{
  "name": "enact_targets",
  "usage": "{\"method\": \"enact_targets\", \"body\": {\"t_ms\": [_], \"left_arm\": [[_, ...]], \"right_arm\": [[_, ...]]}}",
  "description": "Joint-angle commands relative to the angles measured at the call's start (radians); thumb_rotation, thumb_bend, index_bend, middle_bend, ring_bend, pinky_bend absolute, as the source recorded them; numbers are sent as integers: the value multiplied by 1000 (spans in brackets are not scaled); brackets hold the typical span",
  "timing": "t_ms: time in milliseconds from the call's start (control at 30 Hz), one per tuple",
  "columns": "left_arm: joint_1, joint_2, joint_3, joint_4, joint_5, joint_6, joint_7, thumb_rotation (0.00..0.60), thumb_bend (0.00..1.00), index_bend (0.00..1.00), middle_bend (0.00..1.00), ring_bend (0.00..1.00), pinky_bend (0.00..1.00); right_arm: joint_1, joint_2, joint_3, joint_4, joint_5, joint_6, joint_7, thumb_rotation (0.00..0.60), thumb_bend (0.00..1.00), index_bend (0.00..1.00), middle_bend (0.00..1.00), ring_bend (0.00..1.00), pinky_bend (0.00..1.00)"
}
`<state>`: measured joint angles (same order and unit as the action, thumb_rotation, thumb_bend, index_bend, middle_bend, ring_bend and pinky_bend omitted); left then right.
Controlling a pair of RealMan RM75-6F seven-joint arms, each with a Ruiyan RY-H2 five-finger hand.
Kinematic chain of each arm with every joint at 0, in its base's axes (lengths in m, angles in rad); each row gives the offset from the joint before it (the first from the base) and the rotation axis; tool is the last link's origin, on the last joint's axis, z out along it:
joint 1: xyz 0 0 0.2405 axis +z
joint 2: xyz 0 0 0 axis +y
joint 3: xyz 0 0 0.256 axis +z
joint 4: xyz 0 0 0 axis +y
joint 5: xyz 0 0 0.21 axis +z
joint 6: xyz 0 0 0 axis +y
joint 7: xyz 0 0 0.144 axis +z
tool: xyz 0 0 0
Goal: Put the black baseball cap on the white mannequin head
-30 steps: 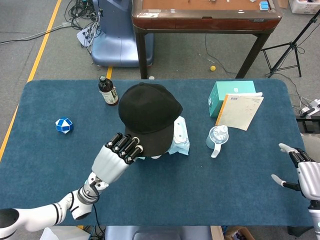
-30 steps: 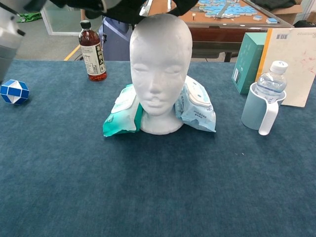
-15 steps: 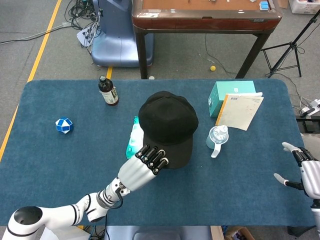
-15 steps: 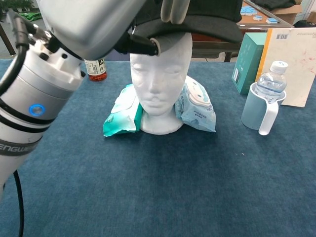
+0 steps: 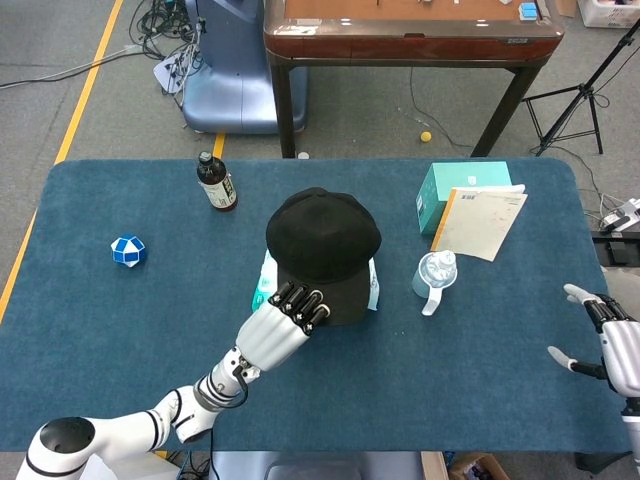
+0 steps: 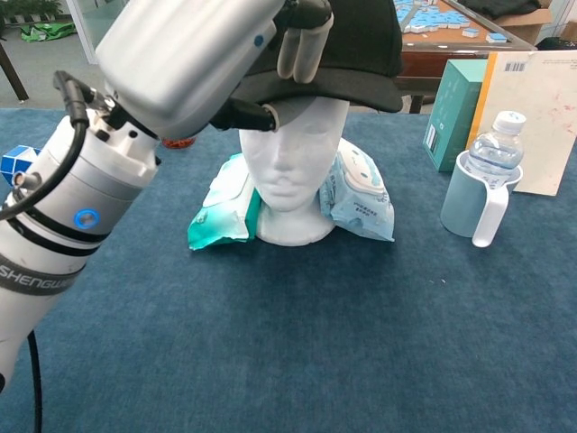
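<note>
Cap (image 6: 347, 50) now sits over the crown of the mannequin head (image 6: 293, 167), its brim jutting forward above the face in the chest view, so the main part of the job looks nearly done. From the head view the cap (image 5: 323, 240) covers the head entirely, with only the edges of the wipe packs (image 6: 221, 207) showing at its sides. The left hand (image 5: 283, 325) is clamped on the brim, its fingers (image 6: 302, 50) curled over the top edge and the thumb beneath, so the cap is not yet standing free. What remains, as I judge it, is to settle the cap fully down on the skull, check that it sits straight, and let the brim go without dragging it off; whether the cap already bears its own weight on the head cannot be told while the hand grips it. The foam head looks light and is only propped between the packs, so a sideways tug on release could tip it. The right hand (image 5: 608, 345) rests well apart at the table's right edge, holding nothing, fingers spread. Also on the blue table (image 5: 480, 400) are a bottle (image 5: 215, 182), a small blue-and-white cube (image 5: 128, 250), a teal box (image 5: 455, 190) with a booklet (image 5: 482, 222) leaning on it, and a water bottle in a cup (image 5: 433, 278).
</note>
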<state>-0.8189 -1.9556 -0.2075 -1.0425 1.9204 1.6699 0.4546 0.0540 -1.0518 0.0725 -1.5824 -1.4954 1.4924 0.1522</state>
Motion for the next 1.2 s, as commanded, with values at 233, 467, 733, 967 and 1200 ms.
{"method": "enact_targets", "body": {"t_ms": [233, 467, 733, 967, 1200], "left_arm": [[59, 7, 63, 12, -14, 11, -2, 600, 401, 779, 624, 520, 618], [124, 15, 101, -8, -55, -1, 19, 600, 379, 489, 502, 457, 618], [205, 65, 125, -106, -96, -7, 98, 600, 284, 188, 381, 367, 580], [274, 128, 139, -236, -136, -23, 196, 600, 199, 131, 312, 313, 543], [366, 198, 171, -306, -175, -3, 218, 600, 188, 135, 295, 301, 528]], "right_arm": [[2, -4, -2, -6, -1, -3, -22, 600, 31, 200, 304, 224, 476], [3, -6, -1, -6, 2, -7, -29, 600, 31, 200, 304, 224, 476], [3, -7, -2, -8, 1, -7, -38, 600, 31, 201, 304, 224, 476], [6, -10, -3, -11, 3, -12, -55, 600, 30, 200, 305, 224, 476], [4, -12, -4, -14, 2, -9, -61, 600, 31, 200, 304, 224, 476]]}}
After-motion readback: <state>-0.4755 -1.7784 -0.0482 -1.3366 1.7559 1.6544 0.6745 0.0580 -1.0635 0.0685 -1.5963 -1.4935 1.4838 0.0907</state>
